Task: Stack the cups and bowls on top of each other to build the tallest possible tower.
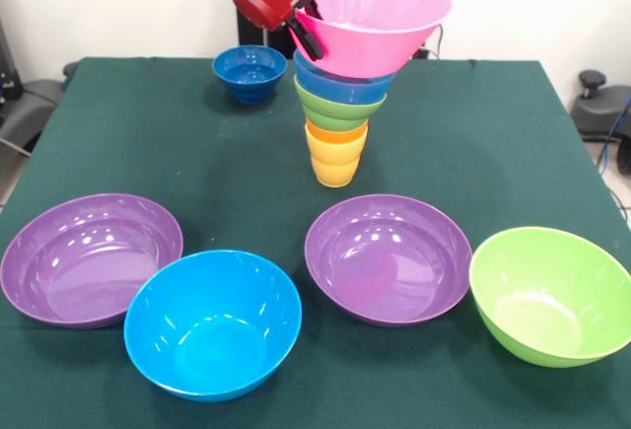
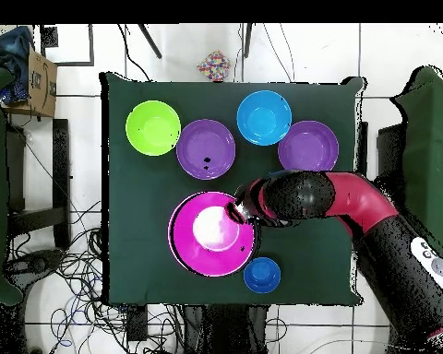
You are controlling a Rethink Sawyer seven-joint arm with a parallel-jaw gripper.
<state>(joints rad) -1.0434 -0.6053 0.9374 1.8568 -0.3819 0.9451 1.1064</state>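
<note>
So the tower (image 1: 338, 123) is the landmark here: yellow and orange cups at the bottom, small green and light blue bowls nested above. The big pink bowl (image 1: 380, 10) sits tilted right on top of it, with the gripper (image 1: 304, 30) clamped on the rim. Looks like the placing step is mid-way. Next I'd guess it needs levelling and centring before letting go, or it tips off. Behind the tower sits the small dark blue bowl (image 1: 249, 71). In front of it wait two purple bowls (image 1: 91, 256), a blue bowl (image 1: 213, 322) and a green bowl (image 1: 552, 294).
</note>
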